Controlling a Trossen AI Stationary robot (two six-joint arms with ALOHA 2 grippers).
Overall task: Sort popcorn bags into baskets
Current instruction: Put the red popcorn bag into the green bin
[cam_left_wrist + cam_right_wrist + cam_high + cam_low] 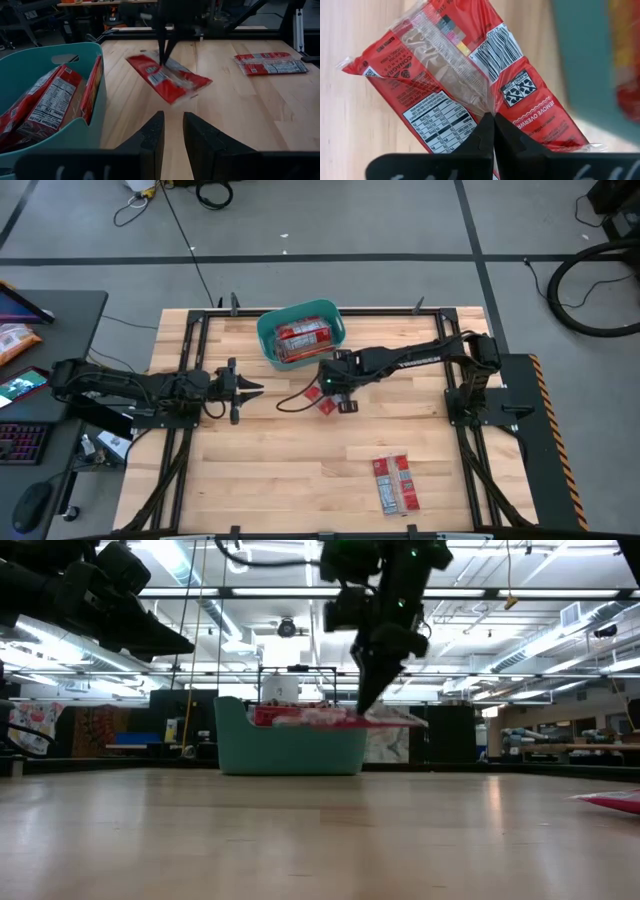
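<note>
A teal basket [268,330] stands at the table's far middle with several red popcorn bags [302,338] in it; they also show in the left wrist view [55,100]. My right gripper [337,398] hovers just near of the basket, shut on one red popcorn bag [167,77] held off the table. My left gripper [256,388] waits to the left of it, level, its fingers [150,137] a narrow gap apart with nothing between them. One more bag lies flat on the table at the near right. My right gripper pinches the bag between its two fingers at the clear back seam near the bag's middle [487,107], label side facing the wrist. The fingers come from above, slanting down. The bag hangs tilted below the fingertips [390,718], lifted clear of the table.
The one bag at the near right also shows in the left wrist view [270,62] and in the low view [612,800]. A black cable [290,402] loops in the air by my right gripper. Bare wood lies across the table's near middle and left.
</note>
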